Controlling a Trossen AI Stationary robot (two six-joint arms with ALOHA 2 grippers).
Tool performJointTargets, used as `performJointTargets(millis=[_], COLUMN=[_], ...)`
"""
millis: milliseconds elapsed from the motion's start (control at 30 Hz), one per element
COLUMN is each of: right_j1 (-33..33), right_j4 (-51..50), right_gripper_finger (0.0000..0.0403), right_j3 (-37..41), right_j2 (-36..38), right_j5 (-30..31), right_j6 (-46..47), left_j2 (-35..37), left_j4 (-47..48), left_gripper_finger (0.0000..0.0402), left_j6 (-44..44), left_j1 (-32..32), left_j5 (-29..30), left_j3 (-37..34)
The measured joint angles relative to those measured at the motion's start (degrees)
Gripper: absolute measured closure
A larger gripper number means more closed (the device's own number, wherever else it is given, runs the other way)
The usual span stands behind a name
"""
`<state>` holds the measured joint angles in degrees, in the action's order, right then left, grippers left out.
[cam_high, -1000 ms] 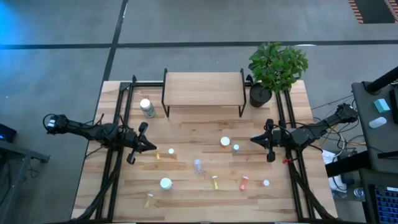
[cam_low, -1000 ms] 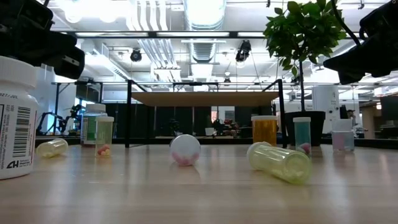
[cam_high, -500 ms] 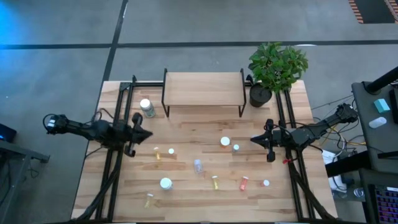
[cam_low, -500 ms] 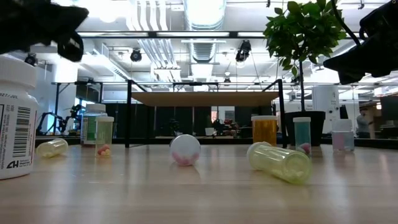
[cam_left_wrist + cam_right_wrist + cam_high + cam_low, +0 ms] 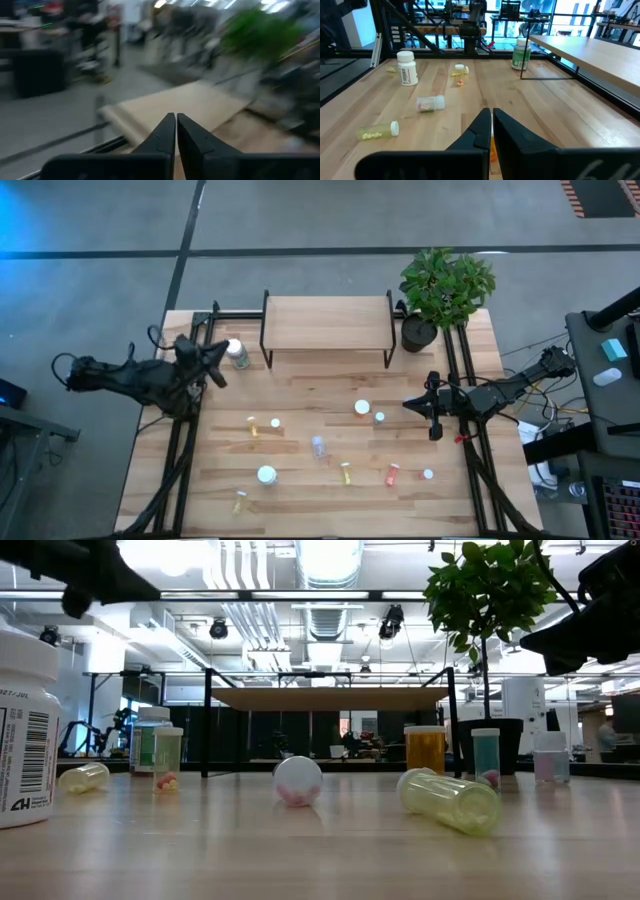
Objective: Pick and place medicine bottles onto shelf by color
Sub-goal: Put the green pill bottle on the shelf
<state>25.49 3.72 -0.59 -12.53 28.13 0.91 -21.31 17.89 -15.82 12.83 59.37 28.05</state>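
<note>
So my left gripper (image 5: 213, 360) is up at the far left side of the table (image 5: 300, 395), pinched completely shut with nothing in it, sitting just beside the green-labelled bottle with the white cap (image 5: 236, 353) that stands next to the shelf's left legs. My left wrist view is all blur, but I can make out the shelf (image 5: 195, 102) ahead of my closed fingers (image 5: 165, 132). The shelf (image 5: 327, 323) itself is along the far edge, pale wooden top on thin black legs, with nothing on the board, and a potted plant (image 5: 445, 288) sits at its right end. My right gripper (image 5: 433, 408) is parked over the right side of the table, also shut tight and holding nothing. The rest of the medicine bottles are scattered over the middle and near part: a big white-capped bottle (image 5: 267, 476), a clear vial lying down (image 5: 318, 446), an orange vial (image 5: 392, 474), a couple of yellow vials (image 5: 345, 472), and a white-capped one (image 5: 362, 408) nearer my right gripper.
</note>
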Motion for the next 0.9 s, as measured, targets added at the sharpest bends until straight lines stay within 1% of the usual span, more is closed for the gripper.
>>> performJointTargets(millis=[100,200,300,400,433,500,600,700,733,833,900], right_j1=[-0.01,0.01,-0.01,0.01,-0.01,0.01,-0.01,0.00,-0.01,0.01,-0.01], right_j4=[-0.02,0.01,-0.02,0.00,0.01,0.01,0.00,0.01,0.01,0.01,0.01], right_gripper_finger=[0.0394,0.0394,0.0394,0.0394,0.0394,0.0394,0.0394,0.0394,0.0394,0.0394,0.0394], right_j3=[-0.01,-0.01,-0.01,-0.01,0.01,0.00,-0.01,0.01,0.01,0.01,-0.01], right_j2=[0.00,0.00,0.00,0.00,0.00,0.00,0.00,0.00,0.00,0.00,0.00], right_j5=[0.01,-0.01,0.01,0.01,-0.01,-0.02,-0.01,0.01,-0.01,0.01,0.01], right_j6=[0.11,0.02,0.04,0.13,0.10,0.00,0.09,0.11,0.13,0.06,0.10], left_j2=[-5.69,-10.51,-13.63,-14.95,-15.09,-15.33,-15.64,-17.42,-17.87,-19.51,-20.73], left_j4=[10.30,12.52,12.66,12.91,13.48,15.71,17.63,17.31,17.53,18.30,18.25], left_gripper_finger=[0.0390,0.0357,0.0302,0.0231,0.0209,0.0171,0.0138,0.0131,0.0130,0.0130,0.0130], left_j6=[-5.38,-7.38,-7.72,-10.46,-12.00,-14.91,-17.52,-17.89,-17.33,-14.29,-13.47], left_j1=[-0.09,-0.71,-2.44,-5.19,-6.71,-11.07,-20.51,-30.20,-32.94,-40.18,-43.70], left_j5=[4.93,7.05,7.06,5.97,4.15,-2.08,-12.63,-21.46,-23.52,-26.57,-29.01], left_j3=[4.58,7.09,8.21,8.31,8.31,8.26,8.14,8.14,8.14,8.14,8.14])
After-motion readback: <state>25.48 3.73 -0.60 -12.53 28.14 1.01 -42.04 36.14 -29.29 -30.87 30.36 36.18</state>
